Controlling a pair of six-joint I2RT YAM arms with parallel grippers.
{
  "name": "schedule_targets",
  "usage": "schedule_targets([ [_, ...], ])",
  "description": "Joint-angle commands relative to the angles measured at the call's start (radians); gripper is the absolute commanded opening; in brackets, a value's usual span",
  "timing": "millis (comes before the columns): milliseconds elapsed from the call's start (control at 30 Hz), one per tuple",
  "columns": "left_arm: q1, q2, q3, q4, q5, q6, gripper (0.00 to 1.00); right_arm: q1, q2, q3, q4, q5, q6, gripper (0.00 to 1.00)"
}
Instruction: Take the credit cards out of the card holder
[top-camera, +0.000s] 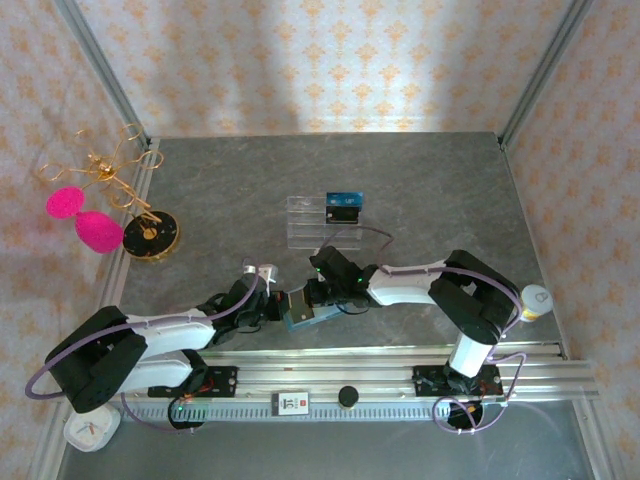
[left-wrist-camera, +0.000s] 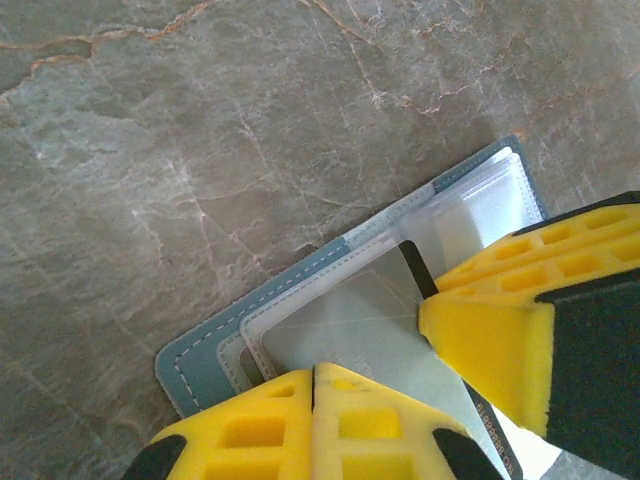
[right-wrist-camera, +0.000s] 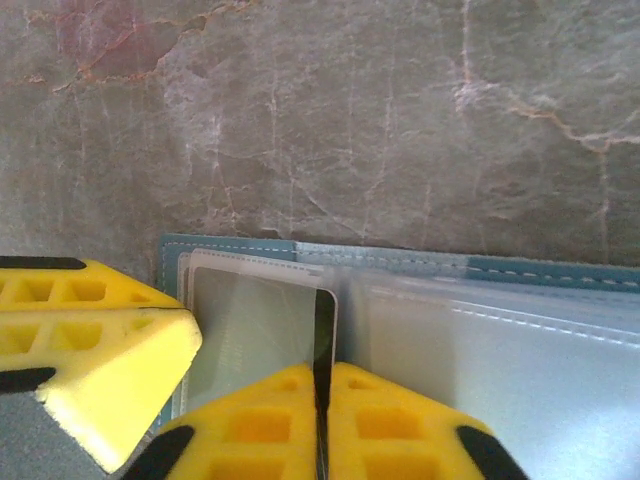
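The teal card holder (top-camera: 305, 314) lies open on the stone table between the two arms, its clear sleeves facing up (left-wrist-camera: 200, 362) (right-wrist-camera: 230, 247). A credit card (right-wrist-camera: 324, 322) lies flat in the left sleeve, its dark edge sticking out, and my right gripper (right-wrist-camera: 322, 400) (top-camera: 318, 293) is shut on that card's edge. In the left wrist view the same card (left-wrist-camera: 493, 437) shows pale print beside the right gripper's fingers (left-wrist-camera: 490, 340). My left gripper (left-wrist-camera: 314, 385) (top-camera: 277, 307) is shut, its tips resting on the clear sleeve; I cannot tell whether it pinches anything. Its finger (right-wrist-camera: 110, 350) is at the left in the right wrist view.
A clear tiered acrylic stand (top-camera: 322, 222) with dark and blue cards stands behind the wallet. A gold jewellery tree with pink pompoms (top-camera: 150, 236) is at the back left. A small cup (top-camera: 535, 301) sits at the right edge, and a metal rail (top-camera: 380, 372) runs along the front.
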Motion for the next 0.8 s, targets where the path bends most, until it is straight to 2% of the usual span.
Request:
schedule_targets([
  [0,0.004,0.007,-0.006,-0.007,0.011,0.017,0.00,0.005,-0.007,-0.017,0.025,0.006,0.025,0.06],
  [100,0.004,0.007,-0.010,0.000,0.014,0.017,0.00,0.004,-0.022,-0.048,0.075,-0.020,0.055,0.11],
  [300,0.004,0.014,-0.008,0.004,0.018,0.020,0.00,0.004,-0.037,-0.082,0.130,-0.033,0.095,0.10],
  [467,0.004,0.016,-0.009,0.008,0.019,0.020,0.00,-0.001,-0.066,-0.111,0.172,-0.034,0.126,0.16],
  [533,0.005,0.019,-0.011,0.013,0.020,0.019,0.00,-0.002,-0.073,-0.117,0.177,-0.034,0.133,0.14],
  [700,0.004,0.022,-0.011,0.020,0.026,0.018,0.00,-0.003,-0.073,-0.114,0.174,-0.031,0.132,0.00],
  [767,0.004,0.022,-0.010,0.018,0.025,0.018,0.00,-0.004,-0.078,-0.120,0.174,-0.021,0.137,0.00],
])
